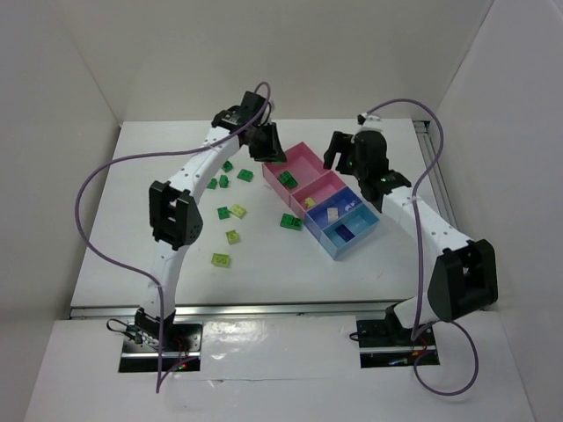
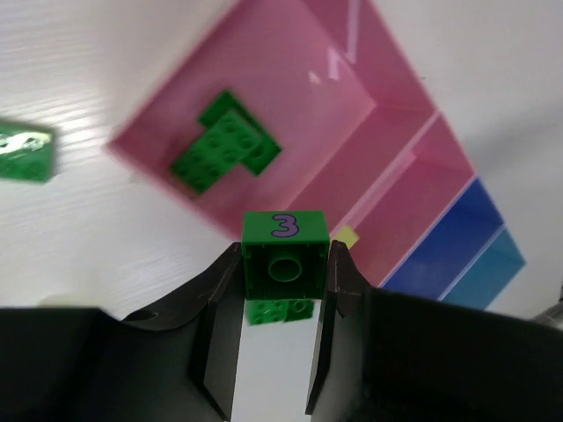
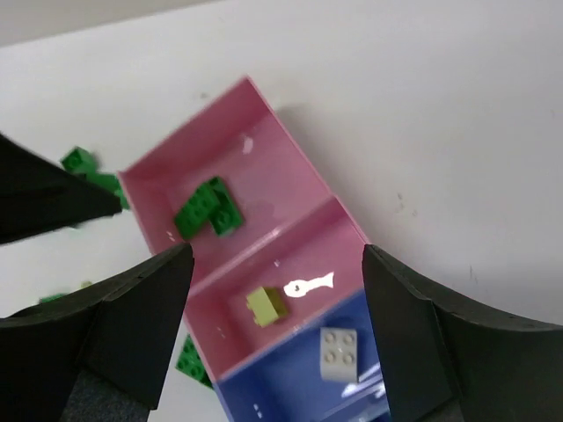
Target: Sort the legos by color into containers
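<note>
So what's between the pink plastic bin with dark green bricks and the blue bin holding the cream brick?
Another pink plastic bin, holding one small lime-yellow brick; the right wrist view shows it best.

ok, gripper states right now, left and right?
Left gripper: closed on a dark green brick marked 3.
Right gripper: open, holding nothing.

Four joined open plastic bins (image 1: 303, 161): two pink, one blue, one light blue. Inside: two dark green studded bricks (image 1: 288, 178), one lime brick (image 1: 310, 202), one cream-white brick (image 1: 333, 214), one dark blue brick (image 1: 345, 232). On the white desk (image 1: 352, 281): about six loose green bricks (image 1: 223, 212), three loose lime bricks (image 1: 221, 259). One green brick marked 3 (image 2: 283, 255) held aloft.
</note>
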You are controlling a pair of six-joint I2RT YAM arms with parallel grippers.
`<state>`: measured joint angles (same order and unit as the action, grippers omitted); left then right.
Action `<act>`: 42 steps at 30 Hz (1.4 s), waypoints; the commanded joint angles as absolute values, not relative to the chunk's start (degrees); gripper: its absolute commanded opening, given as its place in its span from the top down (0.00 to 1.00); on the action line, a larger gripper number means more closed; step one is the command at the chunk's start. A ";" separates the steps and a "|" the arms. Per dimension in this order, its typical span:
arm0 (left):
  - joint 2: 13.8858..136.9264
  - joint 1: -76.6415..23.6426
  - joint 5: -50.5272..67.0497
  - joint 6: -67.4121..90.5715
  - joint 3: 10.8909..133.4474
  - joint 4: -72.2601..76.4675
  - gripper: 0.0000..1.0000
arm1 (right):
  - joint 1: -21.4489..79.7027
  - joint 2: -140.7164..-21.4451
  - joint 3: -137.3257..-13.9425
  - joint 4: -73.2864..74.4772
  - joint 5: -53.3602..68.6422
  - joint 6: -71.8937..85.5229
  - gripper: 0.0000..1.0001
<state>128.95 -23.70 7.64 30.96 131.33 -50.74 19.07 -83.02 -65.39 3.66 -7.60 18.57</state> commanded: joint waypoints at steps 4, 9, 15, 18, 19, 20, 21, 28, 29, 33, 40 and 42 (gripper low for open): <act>137.81 -26.01 16.07 36.20 137.98 -44.92 0.55 | 18.98 -75.77 -56.70 7.38 -8.53 21.62 0.15; 135.72 -26.54 17.85 36.04 136.42 -43.59 0.00 | 24.77 -68.56 -50.56 8.44 -4.84 21.01 0.18; 122.63 -25.93 6.61 31.56 123.44 -43.59 0.00 | 36.99 -71.09 -49.83 10.36 -9.13 21.01 0.20; 117.17 -21.98 -1.65 31.03 115.79 -45.87 0.00 | 40.86 -73.99 -52.38 10.90 -11.95 21.01 0.20; 116.55 -20.84 -5.32 31.03 113.93 -46.57 0.00 | 40.87 -74.79 -53.51 10.90 -11.95 21.01 0.20; 116.54 -19.61 -6.67 30.50 112.34 -47.10 0.00 | 41.57 -75.66 -54.40 10.90 -11.95 21.01 0.20; 116.54 -17.25 -7.81 30.50 110.15 -48.68 0.00 | 41.57 -77.94 -56.84 10.90 -11.95 21.01 0.20; 120.58 -13.62 -9.84 25.76 108.62 -49.21 0.11 | 45.08 -90.85 -68.18 11.43 -6.60 17.23 0.20; 122.15 -13.62 -9.84 25.75 109.15 -49.22 0.11 | 45.61 -94.19 -69.68 13.86 -6.59 17.23 0.20; 123.49 -13.62 -10.71 25.75 109.16 -49.92 0.11 | 46.32 -99.31 -74.17 17.48 -9.22 19.15 0.22; 129.10 -13.62 -12.92 25.66 113.99 -49.92 0.17 | 46.32 -104.85 -76.29 22.24 -17.49 32.16 0.29; 130.86 -13.62 -12.92 24.96 116.88 -49.92 0.21 | 46.32 -106.34 -76.29 22.24 -18.02 34.35 0.29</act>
